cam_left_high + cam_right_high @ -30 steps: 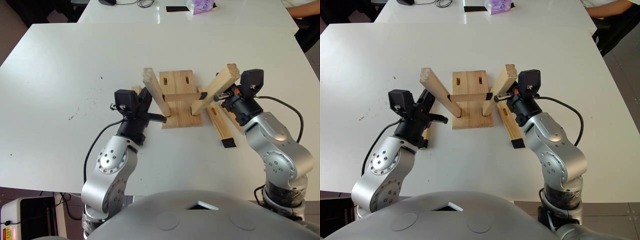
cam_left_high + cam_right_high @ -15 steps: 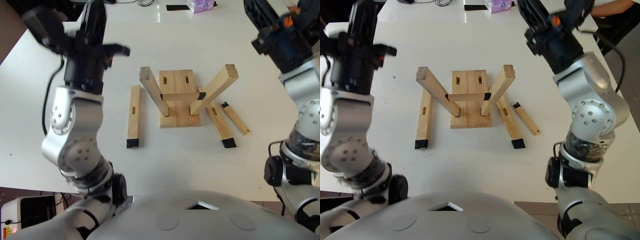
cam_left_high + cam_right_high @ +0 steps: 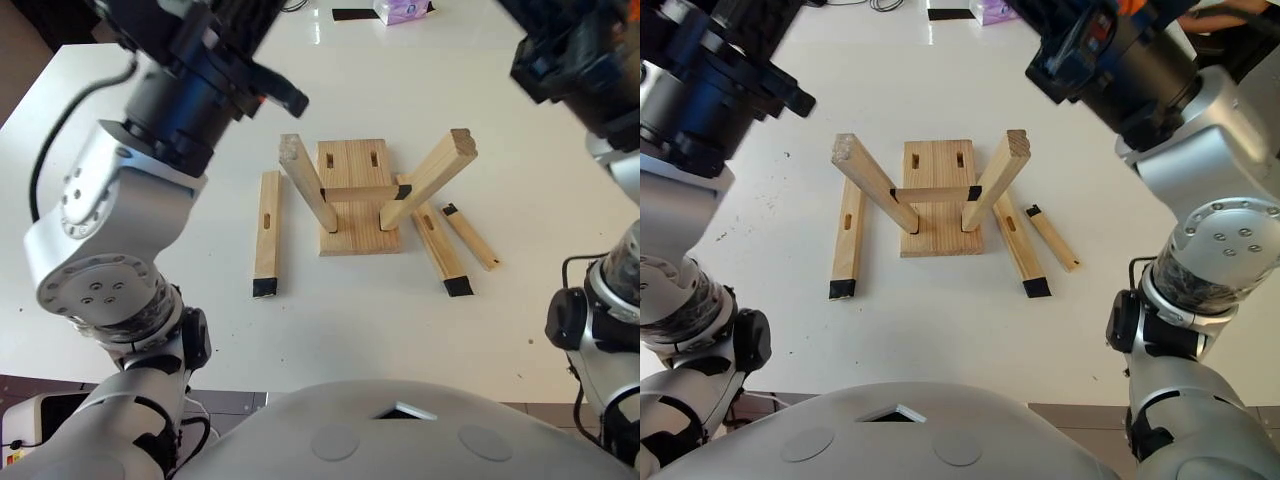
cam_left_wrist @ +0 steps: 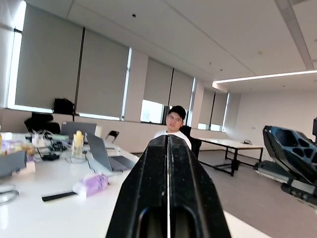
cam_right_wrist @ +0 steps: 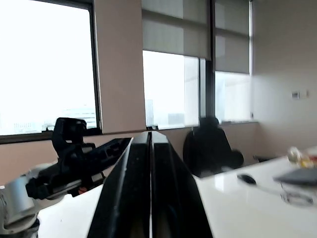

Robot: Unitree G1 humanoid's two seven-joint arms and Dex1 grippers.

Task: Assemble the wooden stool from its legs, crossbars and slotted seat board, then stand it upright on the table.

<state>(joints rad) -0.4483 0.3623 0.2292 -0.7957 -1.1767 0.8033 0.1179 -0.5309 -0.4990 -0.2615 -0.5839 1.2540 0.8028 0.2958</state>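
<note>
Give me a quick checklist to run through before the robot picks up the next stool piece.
1. Left gripper free: ok, shut and empty, raised high.
2. Right gripper free: ok, shut and empty, raised high.
3. Seating in the seat board: cannot tell; left standing leg and right standing leg lean outward, joined by a fitted crossbar.
4. Loose legs reachable: ok; left loose leg and right loose leg lie flat beside the board.
5. Loose crossbar reachable: ok, flat beside the right loose leg.

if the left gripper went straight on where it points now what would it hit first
Likely nothing near: the left gripper points into open room. The right gripper sits off that line, though depth is unclear.
</note>
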